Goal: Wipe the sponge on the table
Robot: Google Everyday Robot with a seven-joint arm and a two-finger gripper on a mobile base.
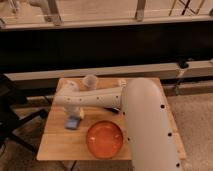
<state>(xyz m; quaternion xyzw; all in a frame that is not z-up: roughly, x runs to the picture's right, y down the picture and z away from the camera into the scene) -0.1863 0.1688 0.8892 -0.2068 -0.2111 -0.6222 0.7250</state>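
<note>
The sponge (73, 123), a small light-blue block, lies on the left part of the light-wood table (60, 145). My white arm reaches across the table from the right. Its gripper (78, 115) points down right above the sponge's far edge, touching or almost touching it. The wrist hides the contact between them.
An orange bowl (104, 140) sits at the table's front middle, right of the sponge. A clear cup (90, 81) and a small white object (121, 82) stand near the far edge. A dark chair (12, 112) is left of the table. A black wall runs behind.
</note>
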